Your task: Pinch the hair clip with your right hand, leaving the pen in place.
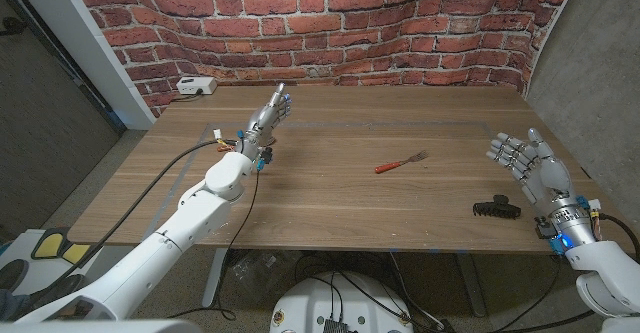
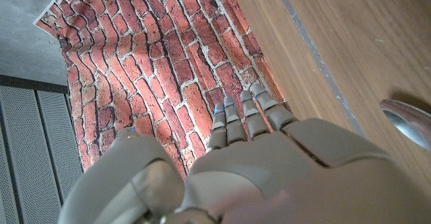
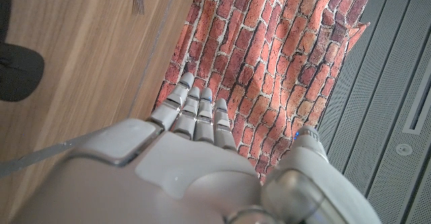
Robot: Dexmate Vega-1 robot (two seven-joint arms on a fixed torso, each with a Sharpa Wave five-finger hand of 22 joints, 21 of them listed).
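The black hair clip (image 1: 497,209) lay near the table's (image 1: 330,203) right edge, just beside the right robot hand (image 1: 530,165), fingers apart and empty, its details too small to make out.

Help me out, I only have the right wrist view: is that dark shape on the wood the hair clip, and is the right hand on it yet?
Observer: Yes to the clip, no to the hand. The head view shows a black toothed hair clip, and the right hand is raised beside it with fingers spread, not touching it.
Operator: Is the pen close enough to get bumped?
Observer: I see no pen. A red-handled fork lies to the clip's left, well apart from it.
Operator: And the other arm?
Observer: The left hand is stretched out over the far left of the wood, fingers straight, holding nothing.
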